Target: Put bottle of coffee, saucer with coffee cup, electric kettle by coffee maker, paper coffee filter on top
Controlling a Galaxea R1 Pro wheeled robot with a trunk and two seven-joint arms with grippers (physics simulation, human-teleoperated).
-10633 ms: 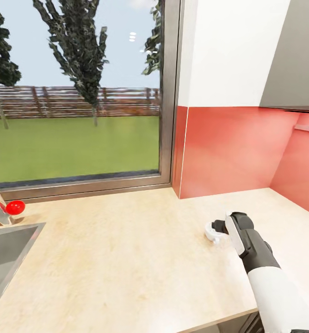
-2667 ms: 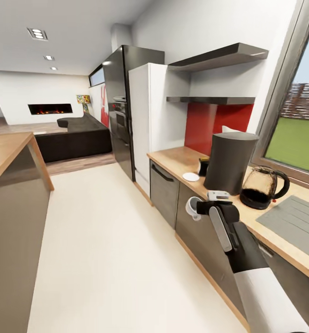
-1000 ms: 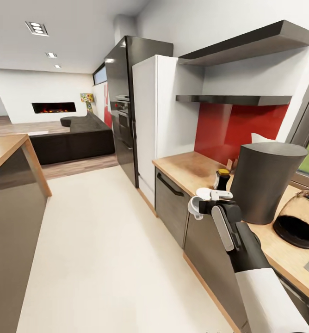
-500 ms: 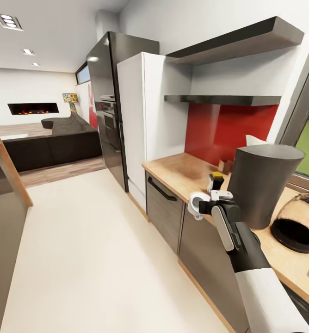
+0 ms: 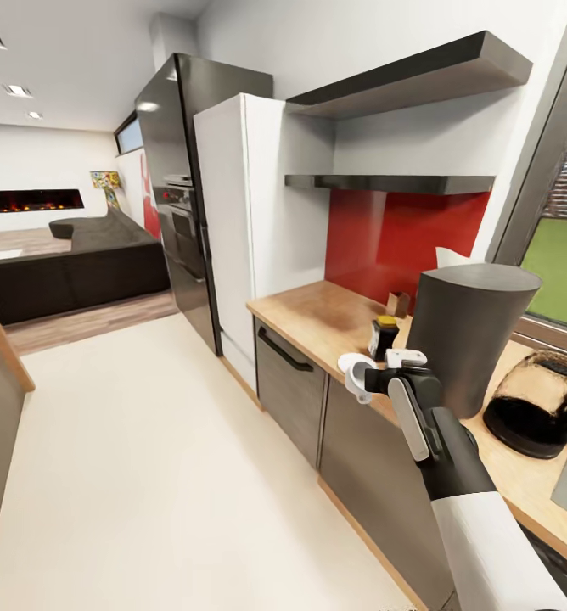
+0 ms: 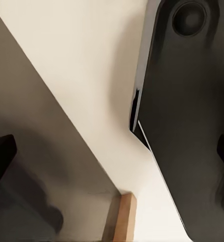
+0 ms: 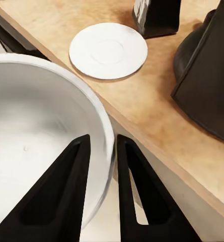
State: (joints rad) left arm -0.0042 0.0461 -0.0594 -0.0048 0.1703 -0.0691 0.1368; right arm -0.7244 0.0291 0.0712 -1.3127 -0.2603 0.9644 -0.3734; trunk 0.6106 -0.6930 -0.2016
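Observation:
My right gripper [image 5: 367, 378] is shut on the rim of the white coffee cup [image 5: 354, 382], held in the air just off the front edge of the kitchen countertop [image 5: 322, 312]. In the right wrist view, my right gripper [image 7: 102, 142] pinches the coffee cup's [image 7: 36, 136] wall. Just beyond it, the saucer [image 7: 108, 50] lies flat on the countertop [image 7: 157, 113]. Behind the saucer stands the bottle of coffee [image 5: 382, 338], beside the coffee maker [image 5: 468, 335]. The paper coffee filter [image 5: 447, 256] peeks over the maker's top. The electric kettle [image 5: 540, 407] stands to the right. My left gripper [image 6: 112, 156] is open over the floor.
The black kitchen shelf [image 5: 394, 182] hangs above the red backsplash, with a second board [image 5: 419, 81] higher up. A small tan box [image 5: 396, 303] sits at the back of the counter. A white cabinet [image 5: 232, 212] and dark fridge [image 5: 169, 178] bound the counter's far end. Open floor [image 5: 148, 475] lies left.
The camera has moved along and turned toward the counter, so the coffee maker, bottle and shelves now sit further left in the picture. The right gripper still holds the cup in the same pose.

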